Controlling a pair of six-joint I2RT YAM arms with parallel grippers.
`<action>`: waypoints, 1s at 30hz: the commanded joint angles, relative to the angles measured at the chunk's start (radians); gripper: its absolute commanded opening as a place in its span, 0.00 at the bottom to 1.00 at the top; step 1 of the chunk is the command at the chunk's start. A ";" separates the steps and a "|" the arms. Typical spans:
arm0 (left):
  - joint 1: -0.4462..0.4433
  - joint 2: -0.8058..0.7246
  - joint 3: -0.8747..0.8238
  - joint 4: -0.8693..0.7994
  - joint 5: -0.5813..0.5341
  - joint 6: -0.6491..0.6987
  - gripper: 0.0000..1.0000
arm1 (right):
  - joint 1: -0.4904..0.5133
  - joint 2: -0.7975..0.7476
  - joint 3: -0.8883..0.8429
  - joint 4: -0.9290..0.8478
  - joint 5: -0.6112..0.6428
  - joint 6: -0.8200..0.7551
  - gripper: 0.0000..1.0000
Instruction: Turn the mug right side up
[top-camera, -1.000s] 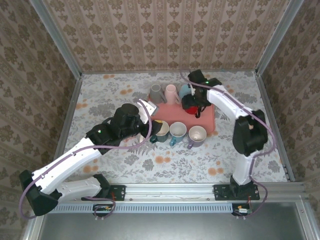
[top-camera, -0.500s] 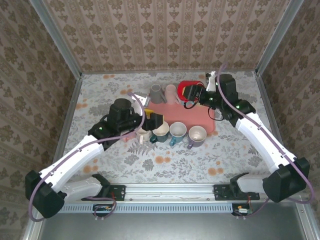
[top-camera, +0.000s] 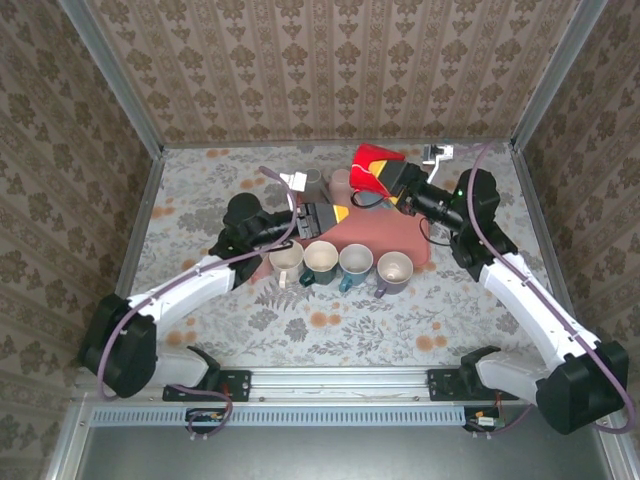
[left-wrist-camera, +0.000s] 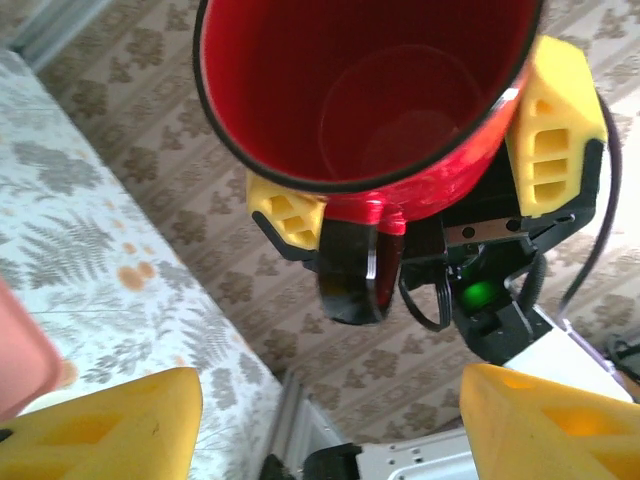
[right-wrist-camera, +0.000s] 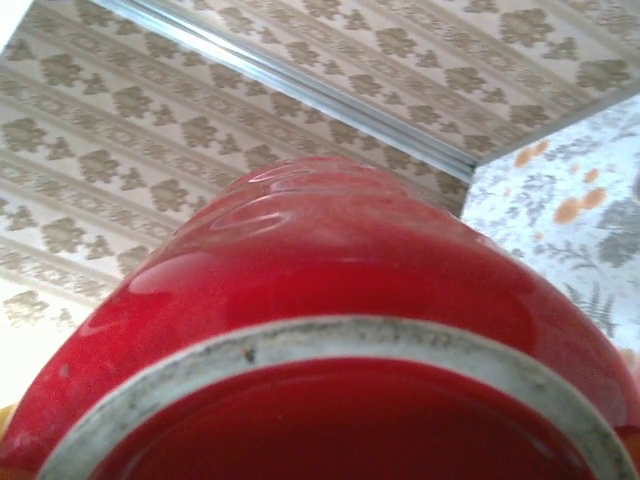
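Mid-turn stage of the task. The right pincer (top-camera: 392, 177) is clamped on the base end of the red mug (top-camera: 372, 166) and holds it in the air above the far side of the pink tray (top-camera: 418, 238), clear of the desk (top-camera: 300, 330). The mug lies roughly on its side, its mouth facing the left pincer (top-camera: 318, 198). In the left wrist view, the mug's black handle (left-wrist-camera: 350, 270) hangs beneath it. The left pincer is empty, its jaws apart, aimed at the open mouth from nearby and not touching it. Four upright mugs (top-camera: 340, 262) stand in a row along the tray's near edge. The pose suggests a handover: the left pincer would need to close on the rim or wall before the right lets go, then bring the mouth upward.
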 joint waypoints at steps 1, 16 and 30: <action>-0.003 0.009 0.009 0.207 0.064 -0.100 0.68 | 0.016 -0.044 0.021 0.155 -0.054 0.052 0.57; -0.011 0.081 0.028 0.351 0.091 -0.155 0.51 | 0.088 0.004 0.002 0.188 -0.065 0.070 0.56; -0.005 0.100 0.037 0.395 0.076 -0.163 0.07 | 0.127 0.009 -0.040 0.186 -0.050 0.055 0.52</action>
